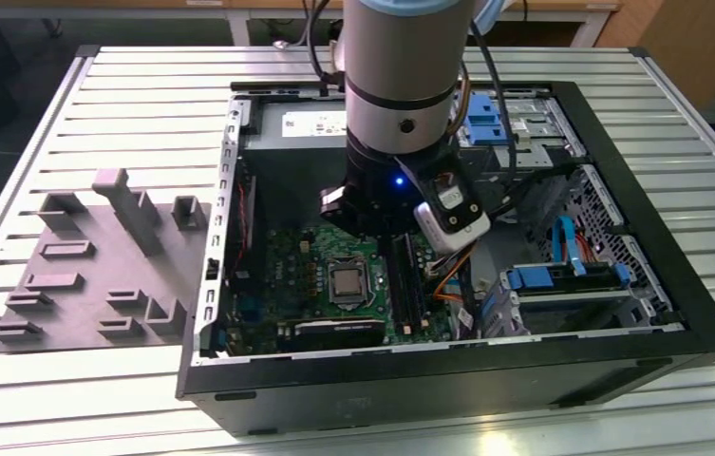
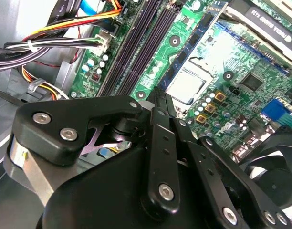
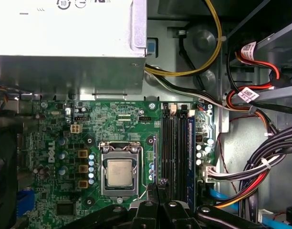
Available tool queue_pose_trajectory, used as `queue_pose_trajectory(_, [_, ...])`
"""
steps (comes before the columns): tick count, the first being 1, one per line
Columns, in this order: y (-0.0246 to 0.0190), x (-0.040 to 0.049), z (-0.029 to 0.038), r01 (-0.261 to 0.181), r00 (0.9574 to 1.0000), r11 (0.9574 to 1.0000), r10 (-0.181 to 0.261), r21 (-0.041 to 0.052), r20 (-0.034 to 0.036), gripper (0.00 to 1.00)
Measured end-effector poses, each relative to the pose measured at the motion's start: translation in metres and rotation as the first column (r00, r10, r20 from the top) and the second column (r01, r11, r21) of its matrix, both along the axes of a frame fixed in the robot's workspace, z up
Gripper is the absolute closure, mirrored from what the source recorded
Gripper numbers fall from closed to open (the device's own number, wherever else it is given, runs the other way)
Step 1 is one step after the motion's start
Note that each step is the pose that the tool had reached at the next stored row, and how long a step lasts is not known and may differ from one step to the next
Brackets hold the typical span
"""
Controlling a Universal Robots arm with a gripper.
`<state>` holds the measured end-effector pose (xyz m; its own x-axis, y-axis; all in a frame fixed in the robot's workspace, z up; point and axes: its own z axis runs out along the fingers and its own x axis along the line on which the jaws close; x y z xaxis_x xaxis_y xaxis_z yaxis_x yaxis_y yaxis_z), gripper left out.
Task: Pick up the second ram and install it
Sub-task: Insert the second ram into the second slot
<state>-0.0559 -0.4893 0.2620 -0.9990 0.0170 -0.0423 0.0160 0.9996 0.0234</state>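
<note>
Close under the wrist, my gripper point(image 3: 158, 187) has its fingers pressed together, and I see a thin memory stick pinched between them. It hangs just beside the processor point(image 3: 119, 172), at the end of the memory slots point(image 3: 174, 143). On the slots' side away from the processor, a blue-edged stick point(image 3: 190, 143) looks seated. That is not the second ram. Well beyond the processor, outside the case, the grey tray point(image 1: 79, 285) holds no stick, so I judge the pickup done and the seating still to come.
</note>
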Motion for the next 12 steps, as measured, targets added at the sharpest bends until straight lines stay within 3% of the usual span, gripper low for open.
queue_pose_trajectory(12, [0.0015,0.0026,-0.0048,0.011,0.9999,0.9999,-0.011,-0.0001,0.0000,0.89])
